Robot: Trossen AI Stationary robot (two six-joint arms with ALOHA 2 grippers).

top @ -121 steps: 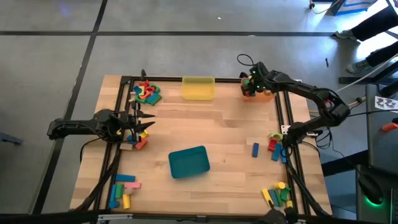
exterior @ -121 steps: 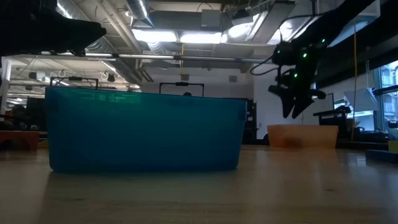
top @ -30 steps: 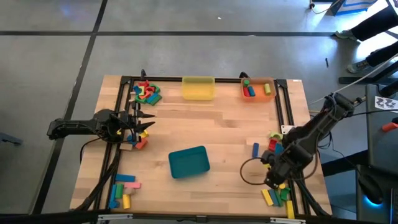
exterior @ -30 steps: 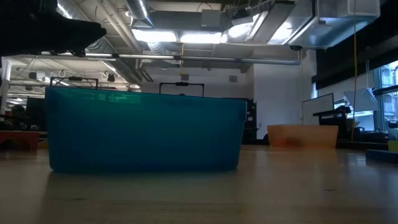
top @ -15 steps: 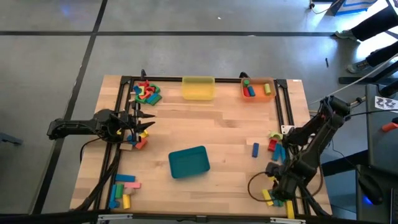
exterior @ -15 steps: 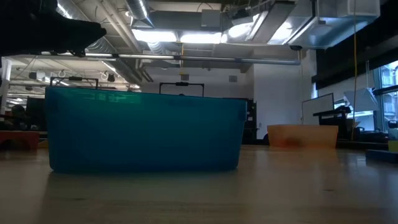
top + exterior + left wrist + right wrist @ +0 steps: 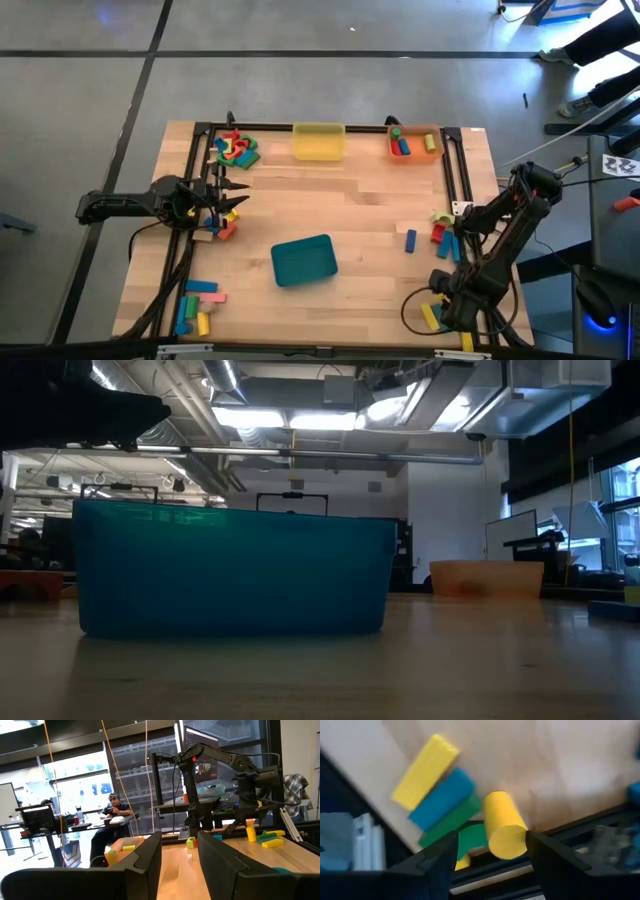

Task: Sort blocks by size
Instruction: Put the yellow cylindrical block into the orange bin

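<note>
Blocks (image 7: 232, 147) were mostly unsorted, by the look of it. Loose clusters lay at five places on the table (image 7: 360, 200): one at the far left corner, one by the left rail under the left gripper, one at the near left (image 7: 195, 305), one by the right rail (image 7: 440, 232) with a lone blue piece (image 7: 410, 240) just inside it, and one at the near right corner (image 7: 432, 315). Only the orange tray (image 7: 414, 143) at the far right held anything, a few small pieces. The yellow tray (image 7: 319, 141) at the far edge appeared bare inside, and so did the teal tray (image 7: 303, 260) near the middle.

The right gripper (image 7: 447, 300) hung over the near right cluster, fingers spread wide with nothing between them. Its wrist camera looked down on a yellow cylinder (image 7: 505, 825) standing between the fingers, beside a yellow bar (image 7: 425, 771), a blue piece (image 7: 442, 800) and a green one (image 7: 450, 822). That cylinder seemed the likely next pick.

The left gripper (image 7: 225, 195) waited over the left rail, its fingers partly apart and holding nothing. Most of the sorting remained to be done.
</note>
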